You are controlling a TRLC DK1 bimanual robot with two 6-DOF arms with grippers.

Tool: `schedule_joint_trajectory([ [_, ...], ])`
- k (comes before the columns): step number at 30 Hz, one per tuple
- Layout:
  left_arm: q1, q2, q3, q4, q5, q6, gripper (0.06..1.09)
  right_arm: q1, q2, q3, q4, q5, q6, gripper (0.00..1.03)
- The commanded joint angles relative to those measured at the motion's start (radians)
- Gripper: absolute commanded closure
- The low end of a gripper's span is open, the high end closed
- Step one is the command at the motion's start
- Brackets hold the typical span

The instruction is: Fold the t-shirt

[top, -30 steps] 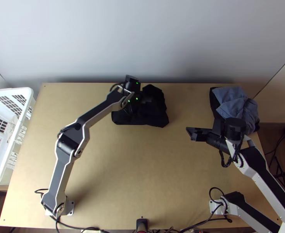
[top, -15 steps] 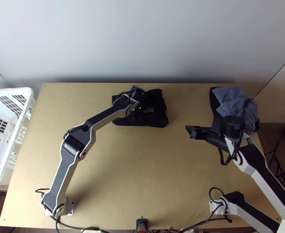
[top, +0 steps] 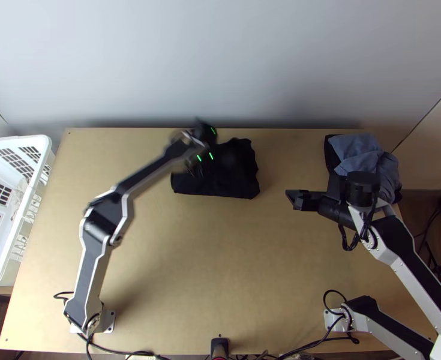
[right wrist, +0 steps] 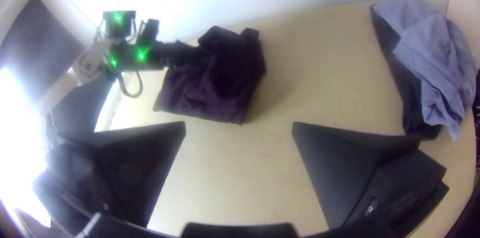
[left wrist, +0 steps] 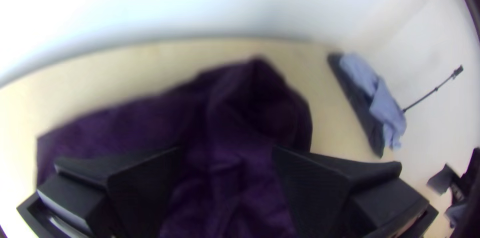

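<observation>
A: Item one, the task's own piece?
B: T-shirt, very dark purple, nearly black, soft cloth (top: 235, 183). Lies in a compact, roughly four-sided bundle, upper middle of the top view; lower edge fairly straight, upper part rumpled into raised folds.
A: Set on what?
B: Light wooden table with pale tan top (top: 220, 258), at its far side, close to the plain pale wall (top: 220, 60) across the top of the frame.
A: Left claw (top: 227, 155)?
B: One, black, broad flat fingers. Over the T-shirt, upper middle of the top view. Fingers wide apart in its wrist view, dark cloth below and between them — nothing gripped.
A: Right claw (top: 293, 200)?
B: One, same pattern. Right of centre in the top view, well apart from the T-shirt, to its lower right. Fingers spread wide, bare tabletop seen between — holds nothing.
A: Remaining stock?
B: Crumpled blue-grey cloth (top: 358, 153), upper right of the frame, heaped on a black cloth (top: 330, 157). Also one white plastic basket with slotted sides (top: 40, 144), left edge of the frame, beside the table.
</observation>
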Motion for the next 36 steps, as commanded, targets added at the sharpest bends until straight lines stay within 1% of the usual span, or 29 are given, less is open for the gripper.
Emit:
schedule_joint_trajectory([
  [1, 0.089, -0.098, 0.231, -0.084, 0.044, -0.040, 0.10, 0.002, -0.026, 0.028, -0.041, -0.001, -0.003, 0.04],
  [4, 0.105, -0.151, 0.261, -0.128, 0.045, -0.029, 0.10, 0.002, -0.044, 0.015, -0.041, -0.001, -0.003, 0.04],
  [9, 0.124, -0.239, 0.255, -0.282, 0.047, -0.001, 0.10, 0.000, -0.059, -0.052, -0.024, -0.009, -0.003, 0.04],
  [12, 0.145, -0.320, 0.209, -0.345, 0.045, 0.029, 0.10, -0.044, -0.049, -0.124, -0.010, -0.076, 0.003, 0.04],
  [15, 0.190, -0.398, 0.178, -0.405, 0.047, 0.026, 0.10, -0.029, -0.009, -0.193, 0.036, -0.107, 0.057, 0.04],
  [17, 0.217, -0.440, 0.149, -0.426, 0.047, 0.031, 0.10, -0.017, 0.029, -0.236, 0.095, -0.111, 0.083, 0.04],
  [20, 0.245, -0.516, 0.080, -0.426, 0.045, 0.051, 0.10, -0.014, 0.092, -0.270, 0.198, -0.124, 0.099, 0.04],
  [22, 0.262, -0.567, 0.033, -0.424, 0.036, 0.068, 0.10, -0.015, 0.137, -0.265, 0.252, -0.130, 0.129, 0.04],
  [25, 0.263, -0.656, -0.075, -0.398, -0.005, 0.106, 0.10, -0.014, 0.207, -0.242, 0.330, -0.134, 0.165, 0.04],
  [27, 0.262, -0.714, -0.147, -0.389, -0.024, 0.112, 0.10, -0.012, 0.266, -0.219, 0.376, -0.134, 0.181, 0.04],
  [32, 0.265, -0.865, -0.325, -0.362, -0.057, 0.129, 0.10, 0.008, 0.413, -0.143, 0.454, -0.142, 0.196, 0.04],
  [36, 0.300, -0.967, -0.428, -0.339, -0.063, 0.131, 0.10, 0.039, 0.537, -0.063, 0.502, -0.144, 0.236, 0.04],
])
